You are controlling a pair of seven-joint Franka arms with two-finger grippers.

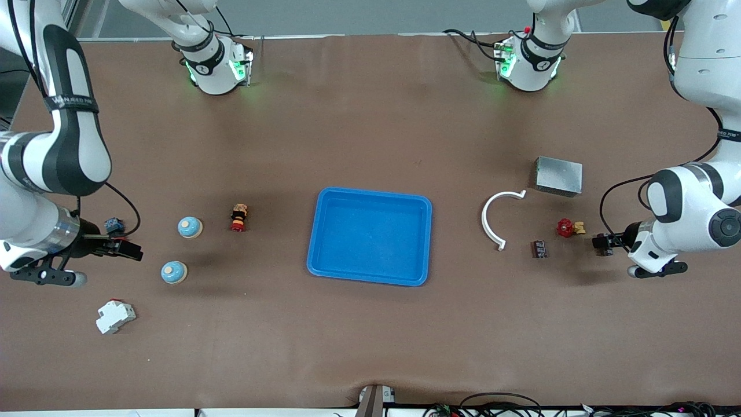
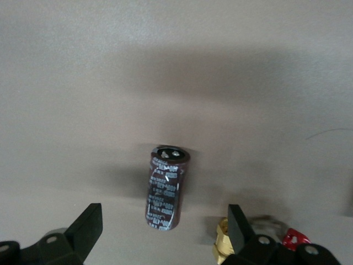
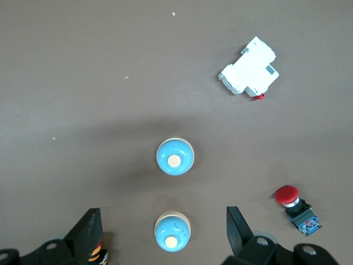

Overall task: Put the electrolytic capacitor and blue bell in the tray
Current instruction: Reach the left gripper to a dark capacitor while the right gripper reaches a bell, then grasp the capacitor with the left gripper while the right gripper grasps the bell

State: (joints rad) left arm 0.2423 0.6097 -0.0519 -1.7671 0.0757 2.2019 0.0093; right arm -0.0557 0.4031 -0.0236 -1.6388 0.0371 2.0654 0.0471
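The electrolytic capacitor, a dark brown cylinder with white print, lies on its side on the brown table. My left gripper hovers open just beside it, toward the left arm's end. In the left wrist view the capacitor shows between the spread fingers of the left gripper, untouched. Two blue bells stand toward the right arm's end. My right gripper hovers open beside them. The right wrist view has both bells ahead of the right gripper. The blue tray sits mid-table with nothing in it.
Near the capacitor lie a red-handled brass valve, a white curved piece and a grey metal box. Near the bells are a striped figure, a white breaker and a red push-button.
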